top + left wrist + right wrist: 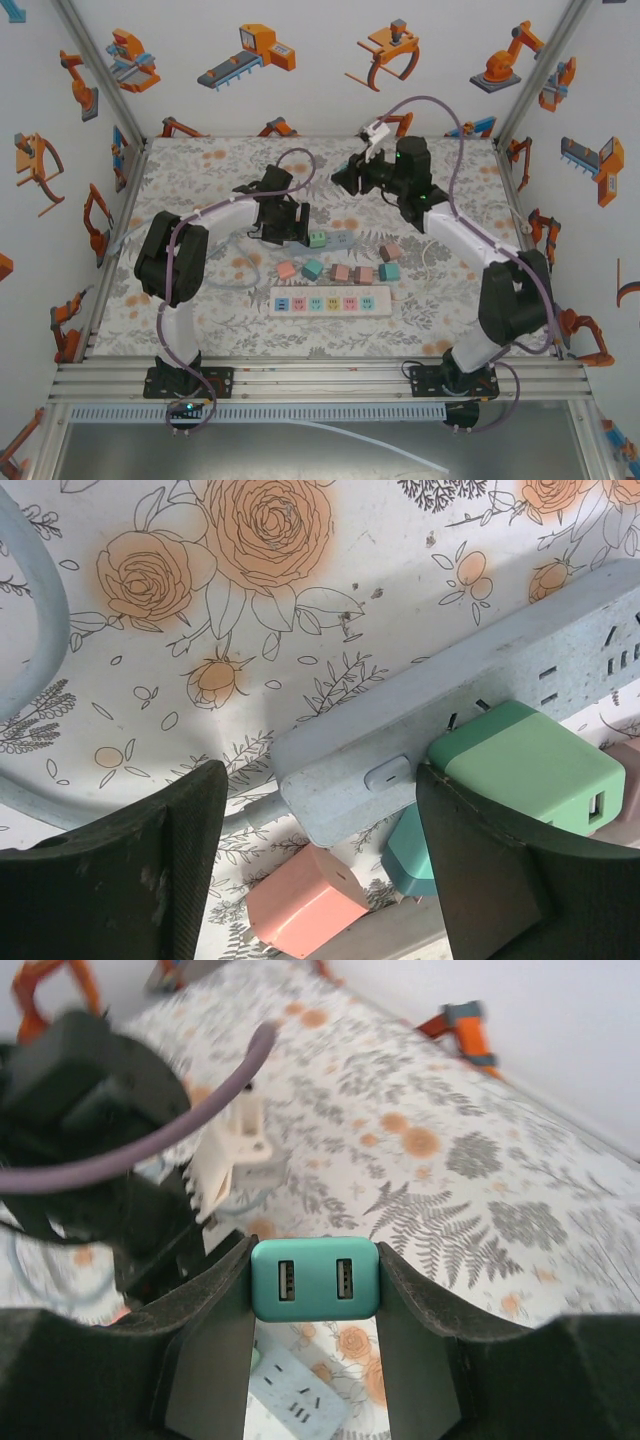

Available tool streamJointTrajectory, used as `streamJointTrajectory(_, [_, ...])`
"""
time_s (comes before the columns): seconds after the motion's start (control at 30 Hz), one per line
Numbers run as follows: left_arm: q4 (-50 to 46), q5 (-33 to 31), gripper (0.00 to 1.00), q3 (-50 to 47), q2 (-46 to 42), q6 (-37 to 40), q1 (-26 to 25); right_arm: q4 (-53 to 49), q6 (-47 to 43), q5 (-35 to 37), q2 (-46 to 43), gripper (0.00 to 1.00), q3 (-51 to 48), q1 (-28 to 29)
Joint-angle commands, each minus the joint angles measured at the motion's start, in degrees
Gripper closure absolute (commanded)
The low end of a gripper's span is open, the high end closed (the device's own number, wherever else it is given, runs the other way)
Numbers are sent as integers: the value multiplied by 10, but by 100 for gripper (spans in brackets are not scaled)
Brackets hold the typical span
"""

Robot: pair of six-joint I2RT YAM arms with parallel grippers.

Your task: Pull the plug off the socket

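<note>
Two grippers from above: my left gripper (pixel 288 230) is low on the desk (pixel 200 170), just left of the green plug (pixel 317 239) in the pale blue power strip (pixel 345 240). My right gripper (pixel 352 177) is raised, well apart.

At the left wrist my jaws stand open around the strip's end. The green plug touches my right finger, its prongs hidden in the strip. It looks light, hard and smooth, so I'd pinch its flat sides.

At the right wrist my gripper clamps a teal plug (pixel 315 1278).
</note>
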Motion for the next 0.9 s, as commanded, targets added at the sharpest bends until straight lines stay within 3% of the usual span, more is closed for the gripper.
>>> streamJointTrajectory(0.0, [-43,-32,28,-1,11,30,5,13,171,173,-68,100,-40,-3])
streamJointTrajectory(0.1, [-39,-26,27,5,-16,32,9,-55,255,255,-97,100,-44,-4])
streamJointTrajectory(0.37, [-26,-4,24,-6,-120,45,22,-269,366,300,-127,100,-10,-3])
streamJointTrajectory(0.53, [43,78,22,-51,-212,83,22,-376,505,305,-114,100,-4,-4])
streamJointTrajectory(0.67, [91,159,18,-87,-277,124,18,-395,642,299,-114,100,-47,-1])
streamJointTrajectory(0.87, [110,201,11,-127,-355,187,-2,-456,785,347,-108,100,-100,29])
